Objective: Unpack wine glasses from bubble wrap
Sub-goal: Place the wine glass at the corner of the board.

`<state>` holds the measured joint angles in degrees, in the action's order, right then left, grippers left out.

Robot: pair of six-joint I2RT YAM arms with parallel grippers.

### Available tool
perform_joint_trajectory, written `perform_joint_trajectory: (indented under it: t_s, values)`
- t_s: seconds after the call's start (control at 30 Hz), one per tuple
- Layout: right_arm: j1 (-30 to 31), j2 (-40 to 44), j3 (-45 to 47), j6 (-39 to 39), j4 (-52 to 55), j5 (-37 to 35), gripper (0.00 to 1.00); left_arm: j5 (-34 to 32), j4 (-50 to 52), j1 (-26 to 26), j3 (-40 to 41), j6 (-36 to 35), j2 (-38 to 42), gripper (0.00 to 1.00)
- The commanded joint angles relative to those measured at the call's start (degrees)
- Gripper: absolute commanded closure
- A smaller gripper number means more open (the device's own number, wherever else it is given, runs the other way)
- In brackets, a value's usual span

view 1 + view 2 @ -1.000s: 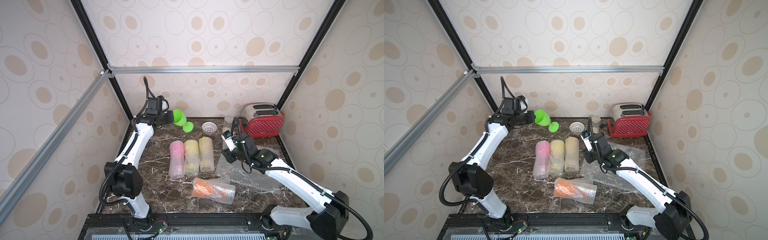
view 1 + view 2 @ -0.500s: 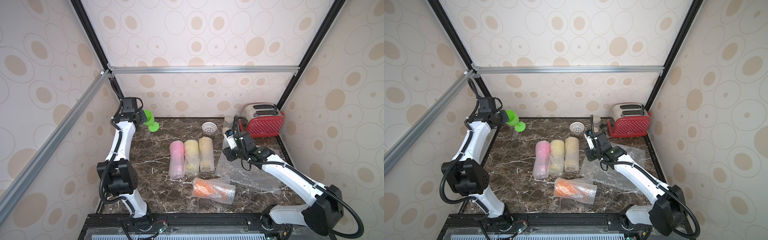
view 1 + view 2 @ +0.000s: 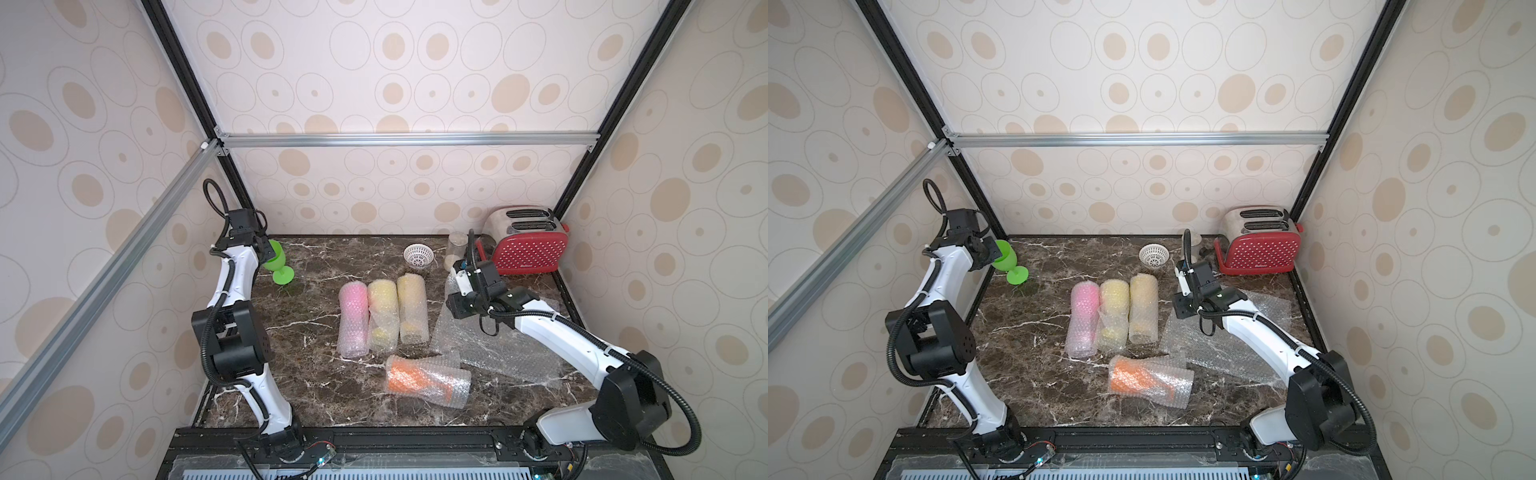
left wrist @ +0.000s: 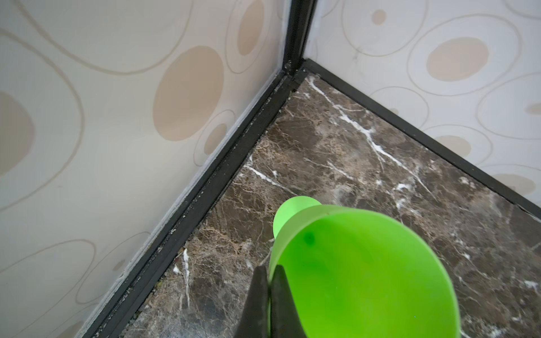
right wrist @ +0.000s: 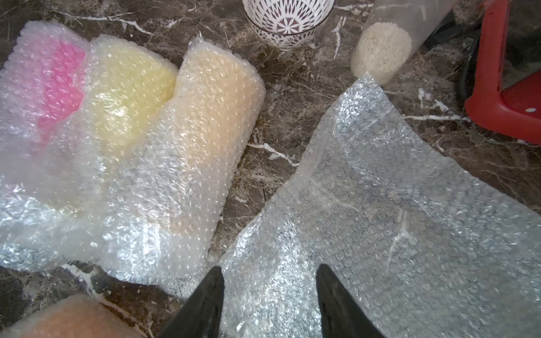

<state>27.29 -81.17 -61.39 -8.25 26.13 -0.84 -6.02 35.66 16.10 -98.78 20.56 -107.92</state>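
Green goblet point(image 3: 277, 262): the one unwrapped wine glass, in the table's 10 o'clock corner. It is tilted, with the bowl up and the round foot low over the marble. Whether the foot touches cannot be told.
Left gripper point(image 4: 268, 270): pinched tight on the green goblet's rim, one finger inside the bowl and one outside.
Pink tube point(image 3: 353, 318): a pink glass rolled in bubble wrap, lying at the table's centre and pointing from 12 to 6 o'clock.
Middle yellow tube point(image 3: 382, 311): a wrapped yellow glass touching the pink tube's 3 o'clock side.
Outer yellow tube point(image 3: 412, 307): a second wrapped yellow glass, pressed against the middle one at its 3 o'clock.
Orange tube point(image 3: 428, 380): a wrapped orange glass lying crosswise at 6 o'clock of the three, just apart from them.
Loose sheet point(image 3: 498, 349): flat, crinkled bubble wrap spread at the table's 3 to 4 o'clock.
Right gripper point(image 5: 270, 278): jaws about half apart over the loose sheet's edge, with nothing clamped between them.
White bowl point(image 3: 418, 255): small and dark-patterned, at 12 o'clock.
Jar point(image 3: 456, 245): clear, with pale grains at the bottom, at 1 o'clock, and a corner of the loose sheet beside it.
Toaster point(image 3: 528, 245): red, in the 2 o'clock corner.
Table point(image 3: 324, 395): dark brown marble with white veins.
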Motion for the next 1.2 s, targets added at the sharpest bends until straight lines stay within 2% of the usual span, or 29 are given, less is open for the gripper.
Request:
perform_joint_trajectory:
  t_s: [0.0,0.2,0.4,0.57,0.63,0.97,1.17]
  values:
    - [-0.2,-0.3,-1.2,-1.4,0.6,0.1,0.47,0.5,1.8,0.6,-3.1,-1.4,-3.6,1.00]
    - [-0.2,0.9,-0.3,-1.2,0.8,-0.2,0.47,2.7,-0.7,0.7,-2.2,0.0,-5.3,1.00]
    - [-0.2,2.1,1.0,-1.1,0.5,-1.1,0.47,4.8,0.4,0.7,-4.9,-0.4,-8.6,1.00]
    - [-0.2,1.8,1.3,-1.7,0.3,-0.6,0.47,5.6,2.0,0.7,-7.5,-1.1,-10.1,0.77]
    - [-0.2,1.6,1.3,-1.9,0.1,-0.3,0.47,6.0,2.1,0.5,-8.1,-1.1,-10.0,0.72]
    - [-0.2,1.9,1.7,-2.1,0.0,0.4,0.47,6.1,5.0,-0.2,-14.3,-1.6,-9.3,0.58]
    - [-0.2,2.7,2.4,-2.7,0.0,1.4,0.48,6.1,8.7,-0.4,-20.9,-2.0,-11.1,0.55]
